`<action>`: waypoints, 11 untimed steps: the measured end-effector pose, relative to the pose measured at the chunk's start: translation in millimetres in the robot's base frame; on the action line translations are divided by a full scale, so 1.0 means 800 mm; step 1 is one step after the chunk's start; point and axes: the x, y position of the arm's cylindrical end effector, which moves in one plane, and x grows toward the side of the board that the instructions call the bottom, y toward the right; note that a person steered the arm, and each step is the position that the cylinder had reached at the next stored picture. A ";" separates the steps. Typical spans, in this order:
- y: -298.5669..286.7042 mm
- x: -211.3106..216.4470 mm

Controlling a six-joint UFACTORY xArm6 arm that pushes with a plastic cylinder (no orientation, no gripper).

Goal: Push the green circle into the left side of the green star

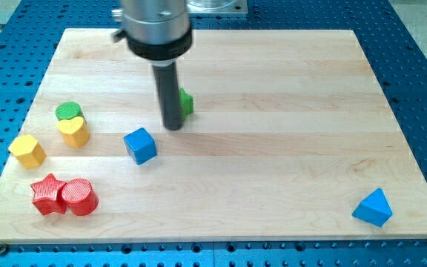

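The green circle (pixel 69 112) lies at the view's left, touching the yellow heart (pixel 74 131) just below it. A green block (pixel 187 102), mostly hidden behind my rod, sits near the board's upper middle; its shape cannot be made out. My tip (pixel 173 126) rests on the board just left of and below that green block, far right of the green circle. The blue cube (pixel 140 144) lies a little down-left of my tip.
A yellow hexagon-like block (pixel 27 150) lies at the far left. A red star (pixel 48 194) and a red cylinder (pixel 78 197) touch each other at the bottom left. A blue triangle (pixel 373 207) sits at the bottom right. The wooden board (pixel 273 163) rests on a blue table.
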 end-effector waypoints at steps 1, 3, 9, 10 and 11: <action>-0.038 -0.005; -0.177 -0.062; -0.153 -0.026; -0.176 -0.064; -0.080 -0.066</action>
